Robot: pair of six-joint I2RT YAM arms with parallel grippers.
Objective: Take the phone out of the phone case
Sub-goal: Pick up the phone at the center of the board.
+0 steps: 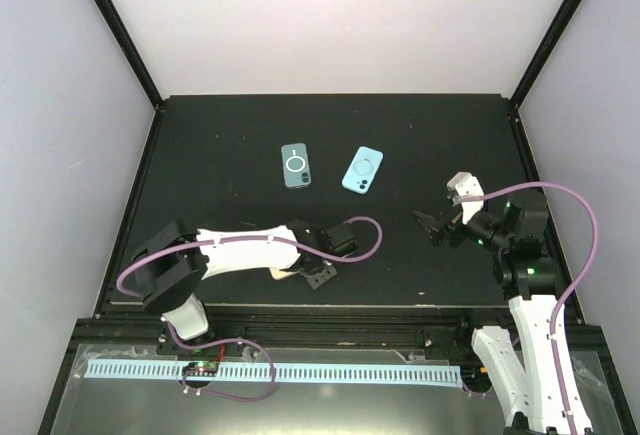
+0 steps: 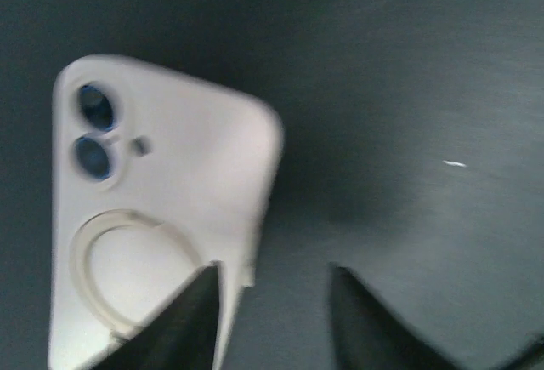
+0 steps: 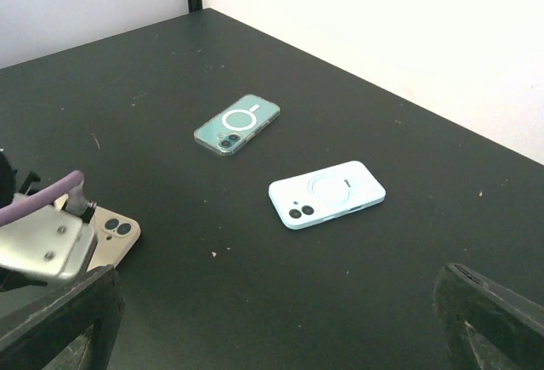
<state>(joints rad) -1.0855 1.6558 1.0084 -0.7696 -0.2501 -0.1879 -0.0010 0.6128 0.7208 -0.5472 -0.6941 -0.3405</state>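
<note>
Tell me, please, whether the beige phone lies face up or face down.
Face down: the phone shows its back, lenses and ring upward.

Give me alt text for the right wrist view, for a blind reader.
Three phones lie back-up on a black table: a teal phone farthest, a light blue phone nearer, a beige phone at left, partly hidden by the left arm. The right hand's spread fingers frame the bottom corners.

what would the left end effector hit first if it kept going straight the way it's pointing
Probably the cream phone: one fingertip of the left end effector is over its edge, the other over bare table. Depth is unclear.
</note>
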